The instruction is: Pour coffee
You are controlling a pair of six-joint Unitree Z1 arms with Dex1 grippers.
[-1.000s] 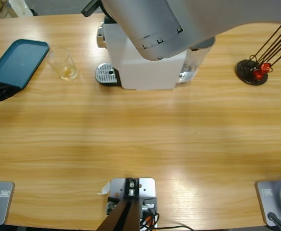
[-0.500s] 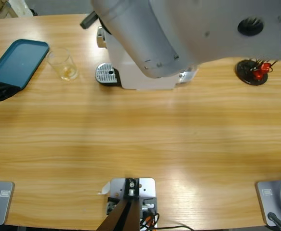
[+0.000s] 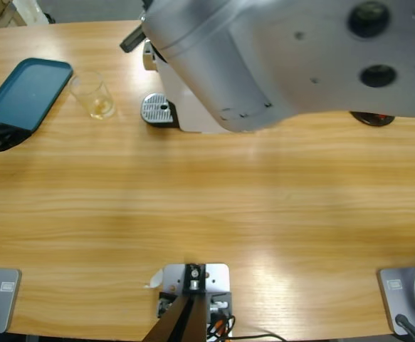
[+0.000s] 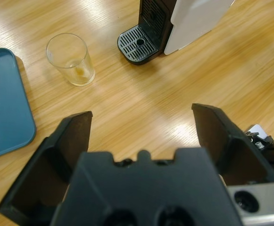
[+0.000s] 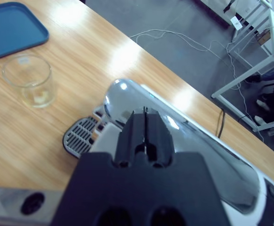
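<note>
**Right arm swings across the machine**

Wooden table (image 3: 207, 214) runs long and pale under me, with the white coffee machine (image 4: 188, 21) standing at its far side and its round drip grate (image 3: 156, 109) facing the glass tumbler (image 3: 93, 95). Compared with half a second ago, my big silver elbow (image 3: 292, 57) has slid further down in the high view, so it now covers nearly all of the machine's white body and most of the black stand with red tips (image 3: 371, 117) beyond it. The tumbler, tray and grate have not shifted.

My right gripper (image 5: 145, 136) hangs over the machine's shiny curved top, jaws pressed together with nothing between them. My left gripper (image 4: 141, 136) sits at the table's left end, jaws spread wide and empty.

The coffee (image 4: 82, 71) is a thin amber pool at the bottom of the tumbler, which stands upright between the blue tray (image 3: 23, 92) and the grate, touching neither.

I can read no brand or lettering anywhere.
</note>
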